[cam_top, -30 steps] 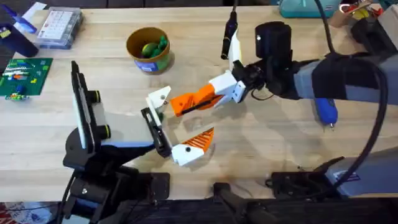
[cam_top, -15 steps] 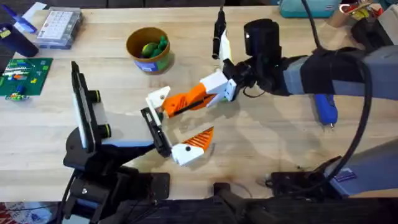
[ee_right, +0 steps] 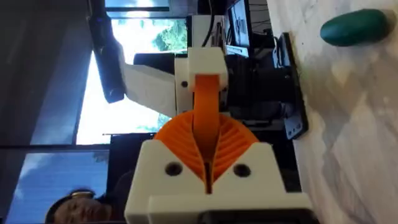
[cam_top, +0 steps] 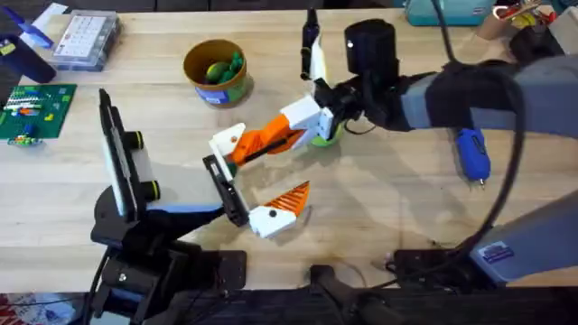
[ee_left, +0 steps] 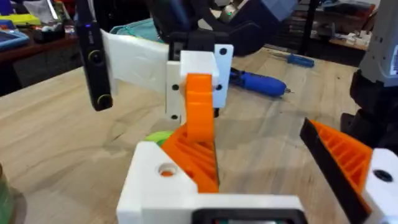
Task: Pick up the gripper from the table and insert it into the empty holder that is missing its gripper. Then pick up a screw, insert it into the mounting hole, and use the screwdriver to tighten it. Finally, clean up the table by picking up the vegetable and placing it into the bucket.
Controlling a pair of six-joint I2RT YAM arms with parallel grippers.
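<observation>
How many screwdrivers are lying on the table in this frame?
2: a blue power screwdriver and a smaller blue-handled one lie on the table's right side, beyond the right arm, untouched. Others may be hidden under that arm.

Orange ribbed finger (cam_top: 260,142) against an angular white holder (cam_top: 228,140) on a black bar (cam_top: 226,191). Right gripper (cam_top: 271,140): white body, orange pads. Left gripper (cam_top: 262,181): white with an orange ribbed pad. Blue screwdrivers (cam_top: 472,154), right. Mustard-yellow bucket (cam_top: 215,71), at the back, a little left of centre, holding green pieces. Lime-green disc (cam_top: 324,138). Pale wood-grain table (cam_top: 379,208).
</observation>
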